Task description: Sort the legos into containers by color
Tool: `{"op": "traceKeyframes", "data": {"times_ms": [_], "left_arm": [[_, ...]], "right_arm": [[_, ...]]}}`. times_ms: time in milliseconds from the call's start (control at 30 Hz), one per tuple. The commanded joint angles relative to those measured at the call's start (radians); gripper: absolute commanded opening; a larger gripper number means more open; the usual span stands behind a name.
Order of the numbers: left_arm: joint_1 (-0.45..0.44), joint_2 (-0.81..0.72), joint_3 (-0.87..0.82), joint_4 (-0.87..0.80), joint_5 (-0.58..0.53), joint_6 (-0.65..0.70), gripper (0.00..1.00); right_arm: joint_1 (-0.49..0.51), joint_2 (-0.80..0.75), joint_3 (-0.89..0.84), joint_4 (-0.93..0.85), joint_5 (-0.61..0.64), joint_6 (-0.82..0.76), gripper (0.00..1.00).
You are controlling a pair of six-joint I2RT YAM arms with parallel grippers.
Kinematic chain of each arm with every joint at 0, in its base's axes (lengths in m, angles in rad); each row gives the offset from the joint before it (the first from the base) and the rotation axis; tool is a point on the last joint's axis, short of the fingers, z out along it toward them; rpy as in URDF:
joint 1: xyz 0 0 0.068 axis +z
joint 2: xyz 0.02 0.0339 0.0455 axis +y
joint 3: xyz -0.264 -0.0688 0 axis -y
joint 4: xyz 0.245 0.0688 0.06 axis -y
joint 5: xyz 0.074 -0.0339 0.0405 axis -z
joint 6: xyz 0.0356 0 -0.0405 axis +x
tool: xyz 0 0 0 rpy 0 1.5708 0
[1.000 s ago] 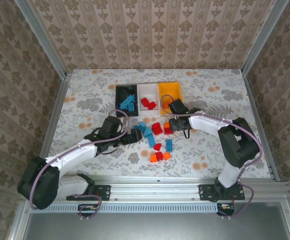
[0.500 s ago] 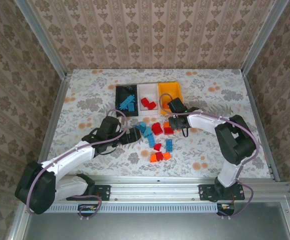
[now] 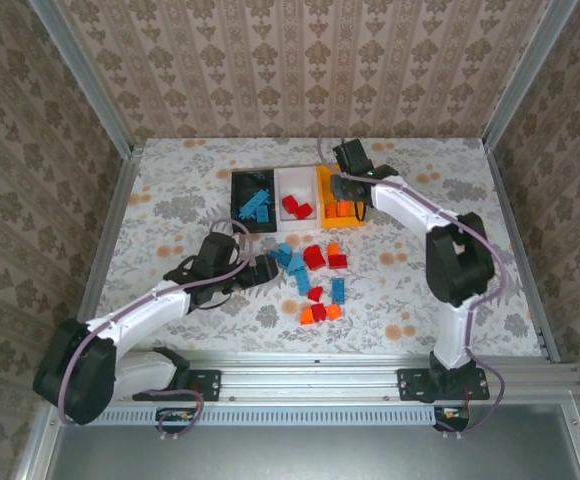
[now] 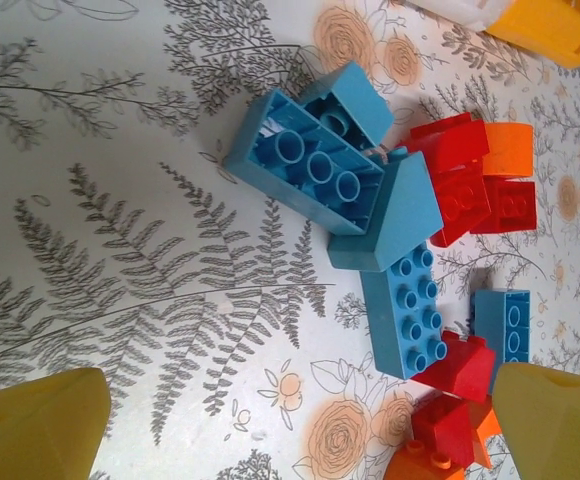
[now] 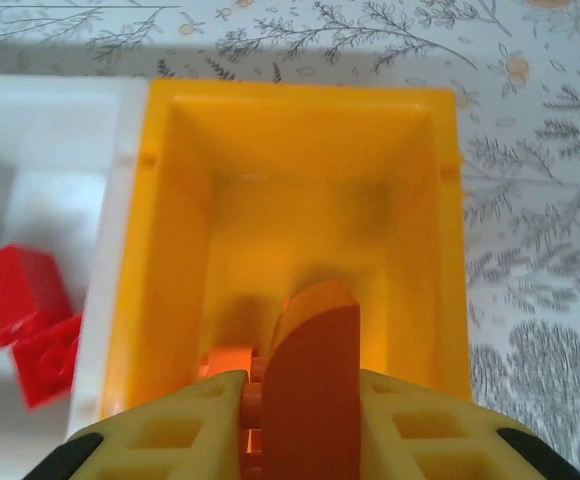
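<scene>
Top external: see right gripper (image 3: 343, 203) poised above the orange-yellow bin (image 3: 355, 214), the right end of the far row of containers. Right wrist: find yellow fingers (image 5: 170, 435) clamped on an upright orange brick (image 5: 315, 370), hanging over the bin's open interior. See red bricks (image 3: 296, 207) in the white bin (image 3: 292, 180) and blue bricks (image 3: 257, 205) in the black bin (image 3: 242, 185).

Note left gripper (image 3: 263, 272) low over the table (image 3: 170, 200), jaws wide apart, gripping nothing, just beside the loose pile (image 3: 315, 285). Left wrist: find blue legos (image 4: 320, 170) nearest, red legos (image 4: 470, 195) and orange legos (image 4: 510, 150) beyond, all lying on the flowered surface.
</scene>
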Motion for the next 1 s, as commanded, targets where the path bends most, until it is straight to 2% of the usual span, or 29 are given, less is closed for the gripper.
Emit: {"op": "traceKeyframes", "data": {"times_ms": [0, 100, 267, 467, 633, 967], "left_arm": [[0.014, -0.049, -0.029, -0.008, -0.009, -0.017, 1.0], [0.019, -0.069, -0.034, -0.022, -0.012, -0.01, 1.0], [0.02, -0.053, -0.024, -0.026, -0.009, 0.002, 1.0], [0.02, -0.015, -0.013, -0.021, -0.001, 0.001, 1.0], [0.019, -0.015, -0.015, -0.022, -0.004, 0.0, 1.0], [0.018, -0.016, -0.011, -0.04, -0.008, 0.004, 1.0]], "right_arm": [[-0.011, 0.094, 0.125, -0.138, -0.003, -0.032, 0.33], [-0.01, 0.113, 0.167, -0.152, -0.008, -0.037, 0.39], [-0.002, 0.025, 0.103, -0.12, -0.004, -0.034, 0.49], [0.052, -0.204, -0.148, -0.028, 0.022, 0.018, 0.5], [0.117, -0.364, -0.398, 0.01, 0.05, 0.09, 0.55], [0.231, -0.525, -0.684, -0.005, 0.03, 0.248, 0.64]]}}
